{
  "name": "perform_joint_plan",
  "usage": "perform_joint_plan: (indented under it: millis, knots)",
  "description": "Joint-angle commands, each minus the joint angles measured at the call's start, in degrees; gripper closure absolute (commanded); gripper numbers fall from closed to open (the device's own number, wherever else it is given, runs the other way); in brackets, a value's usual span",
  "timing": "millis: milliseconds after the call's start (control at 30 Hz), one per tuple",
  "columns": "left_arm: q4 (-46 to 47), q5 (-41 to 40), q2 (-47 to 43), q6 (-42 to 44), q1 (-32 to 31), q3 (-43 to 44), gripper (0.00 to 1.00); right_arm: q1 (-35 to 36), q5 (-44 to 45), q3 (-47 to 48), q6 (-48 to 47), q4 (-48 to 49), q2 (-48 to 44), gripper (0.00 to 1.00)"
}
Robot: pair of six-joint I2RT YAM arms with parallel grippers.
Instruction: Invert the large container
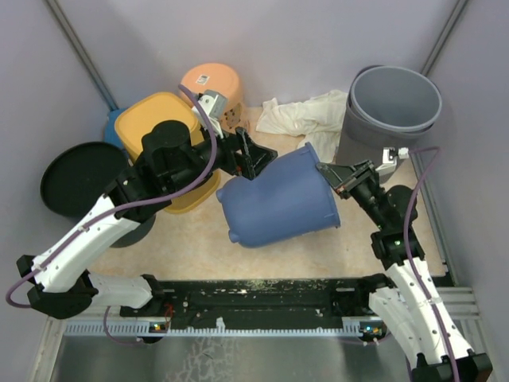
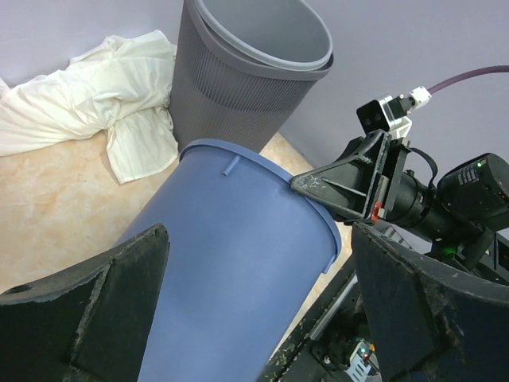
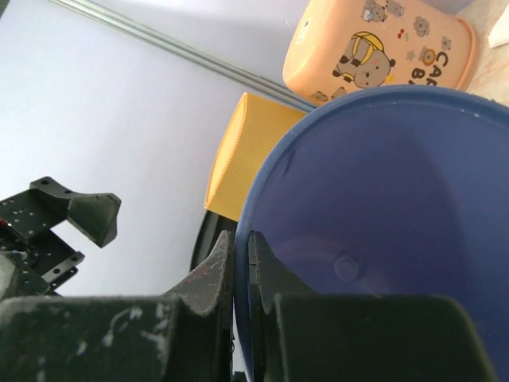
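Observation:
The large blue container [image 1: 274,203] lies tilted on its side in the middle of the floor, mouth toward the right. My right gripper [image 1: 328,174] is shut on its rim [image 3: 242,263], one finger inside and one outside the wall. The inside of the container [image 3: 382,239] fills the right part of the right wrist view. My left gripper [image 1: 258,159] is open and empty, just above the container's upper left side. In the left wrist view the container [image 2: 231,270] lies between and beyond my wide-apart fingers [image 2: 87,294].
A grey bin [image 1: 390,111] stands at the back right, with a white cloth [image 1: 298,115] beside it. A yellow bin [image 1: 155,131], an orange tub [image 1: 213,87] and a black round bin [image 1: 79,179] crowd the back left. Walls close in on both sides.

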Motion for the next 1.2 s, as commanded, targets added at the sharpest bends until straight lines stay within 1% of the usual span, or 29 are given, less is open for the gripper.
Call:
perform_joint_plan:
  millis: [0, 100, 167, 300, 333, 400, 467, 567, 633, 667, 767, 900, 1033, 1133, 1167]
  knots:
    - [0.1, -0.8, 0.4, 1.1, 0.5, 1.2, 0.00, 0.1, 1.7, 1.2, 5.2, 7.7, -2.0, 1.00]
    - [-0.1, -0.3, 1.4, 1.3, 0.9, 0.8, 0.00, 0.1, 3.0, -0.3, 3.9, 2.1, -3.3, 1.00]
    - [-1.0, 0.2, 2.8, 0.8, 1.6, 0.5, 0.00, 0.1, 3.3, -2.3, 3.9, 0.9, -4.1, 1.00]
    - [-3.7, 5.9, 5.8, -2.8, 5.0, -1.0, 0.00, 0.1, 4.2, -4.7, 3.3, -3.8, -5.4, 1.00]
    - [-4.2, 7.5, 6.3, -3.7, 5.8, -1.6, 0.00, 0.1, 4.4, -4.4, 1.7, -6.0, -5.5, 0.97]
    - [-4.5, 10.4, 6.8, -5.0, 7.1, -3.5, 0.00, 0.1, 4.9, -2.3, -3.6, -11.5, -5.1, 0.77]
    - [-4.5, 12.1, 6.6, -5.9, 8.2, -5.5, 0.00, 0.1, 5.2, 0.7, -10.1, -17.5, -4.1, 0.63]
    - [-4.9, 13.9, 5.7, -6.4, 9.8, -8.2, 0.00, 0.1, 5.4, 5.5, -18.6, -25.3, -2.2, 0.49]
    - [-5.8, 14.3, 5.0, -6.5, 10.8, -9.6, 0.00, 0.0, 5.1, 8.1, -22.4, -28.9, -1.1, 0.43]
    - [-6.4, 14.4, 4.5, -6.4, 11.3, -10.1, 0.00, 0.1, 4.7, 9.1, -24.0, -30.5, -0.8, 0.42]
    - [-9.1, 14.7, 3.1, -5.7, 12.1, -11.8, 0.00, 0.1, 2.3, 11.1, -28.2, -34.4, 0.0, 0.41]
    - [-14.2, 14.7, 0.5, -6.1, 13.1, -14.5, 0.00, 0.1, 1.4, 13.4, -33.0, -41.4, 0.9, 0.41]
    - [-16.4, 15.0, -3.3, -8.2, 14.3, -18.8, 0.00, 0.1, 0.1, 15.5, -38.6, -47.3, 1.9, 0.51]
    - [-17.7, 16.2, -5.6, -9.9, 15.1, -21.3, 0.00, 0.1, -0.1, 17.0, -41.7, -51.2, 3.1, 0.64]
    - [-18.1, 17.2, -6.2, -10.5, 15.4, -22.0, 0.00, 0.1, 0.1, 17.2, -42.2, -51.7, 3.0, 0.71]
